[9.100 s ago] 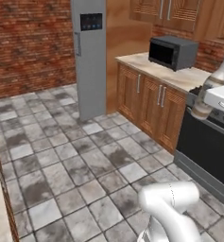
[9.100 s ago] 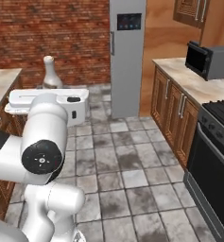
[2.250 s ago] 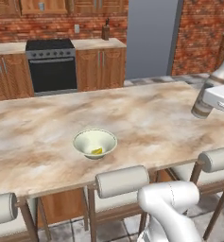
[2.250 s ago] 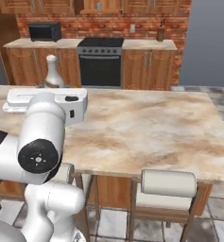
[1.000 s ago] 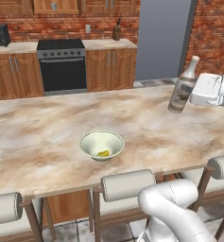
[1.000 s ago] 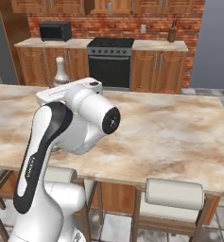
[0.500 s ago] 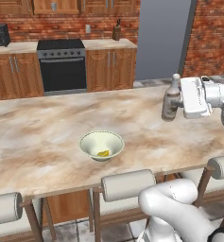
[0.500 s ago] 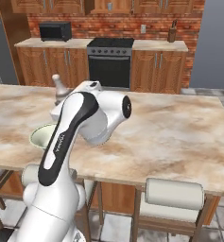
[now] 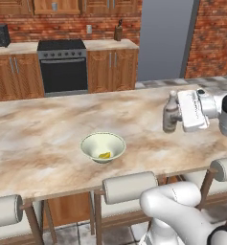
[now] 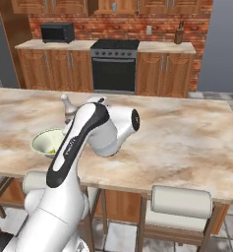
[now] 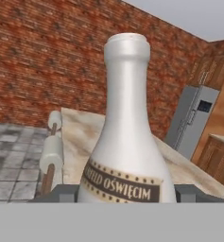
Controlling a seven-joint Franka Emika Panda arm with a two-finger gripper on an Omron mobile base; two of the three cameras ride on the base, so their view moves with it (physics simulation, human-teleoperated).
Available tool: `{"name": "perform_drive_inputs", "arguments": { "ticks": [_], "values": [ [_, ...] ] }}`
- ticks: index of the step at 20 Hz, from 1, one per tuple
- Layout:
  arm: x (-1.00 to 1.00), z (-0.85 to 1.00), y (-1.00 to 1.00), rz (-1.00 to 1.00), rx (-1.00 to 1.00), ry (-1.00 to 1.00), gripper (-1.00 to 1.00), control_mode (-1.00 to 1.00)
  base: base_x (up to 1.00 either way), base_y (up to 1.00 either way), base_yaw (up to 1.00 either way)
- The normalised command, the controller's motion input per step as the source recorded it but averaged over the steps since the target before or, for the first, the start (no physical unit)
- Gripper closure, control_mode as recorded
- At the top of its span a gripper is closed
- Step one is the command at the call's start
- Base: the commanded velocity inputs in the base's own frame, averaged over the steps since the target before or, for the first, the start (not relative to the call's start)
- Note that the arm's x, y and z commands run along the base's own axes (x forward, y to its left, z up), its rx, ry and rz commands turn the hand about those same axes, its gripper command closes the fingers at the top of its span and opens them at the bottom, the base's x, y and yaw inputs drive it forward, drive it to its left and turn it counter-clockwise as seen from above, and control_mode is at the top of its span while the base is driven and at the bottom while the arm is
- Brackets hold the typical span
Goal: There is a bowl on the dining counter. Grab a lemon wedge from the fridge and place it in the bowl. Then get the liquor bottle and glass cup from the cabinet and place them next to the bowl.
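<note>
Gripper [image 9: 175, 112] clamped on the liquor bottle [image 9: 170, 113], one jaw each side of the lower body just under the label in the hand view; bottle [image 11: 127, 142] upright, pale glossy, tall narrow neck flaring into a rounded shoulder, dark label band with gold trim and white lettering. From the left base view the bottle sits at or just above the dining counter [image 9: 48, 139]; cannot tell if its base touches. It's over the counter's right part, well clear of the near edge, white hand block just right of it. Bowl [image 9: 103, 146] is left of the bottle, apart from it, with bare marble between; bowl round, pale cream-green, smooth, lemon wedge [image 9: 104, 155] yellow in the bottom. From the right base view the bottle's neck [image 10: 67, 107] pokes up behind the white arm, bowl [image 10: 46, 141] just below and left of it, partly hidden by the arm. Counter is beige-brown veined marble, long, flat, square-edged; the stretch right of the arm in the right base view lies open out to its far corner. Stools [image 9: 131, 187] with padded cream cylindrical backs on wood legs tuck under the near edge. Across a grey tiled aisle: black stove [image 9: 64, 66], wood base cabinets [image 9: 112, 70] with light tops, black microwave [image 10: 57, 32], grey fridge [image 9: 164, 38], red brick wall [image 9: 213, 36].
</note>
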Motion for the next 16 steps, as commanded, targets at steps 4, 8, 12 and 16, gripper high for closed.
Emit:
{"name": "perform_drive_inputs", "arguments": {
  "ticks": [4,8,12,16],
  "values": [
    [0.26,-0.8,0.0,0.08,0.02,-0.05,1.0,-1.0,0.0,0.0,0.0],
    [0.36,-0.7,0.03,0.11,0.1,-0.02,1.0,-1.0,0.0,0.0,0.0],
    [0.48,-0.5,0.04,0.1,0.12,-0.01,1.0,-1.0,0.0,0.0,0.0],
    [0.26,-0.28,0.02,0.09,0.04,0.0,1.0,-1.0,0.0,0.0,0.0]
  ]
}}
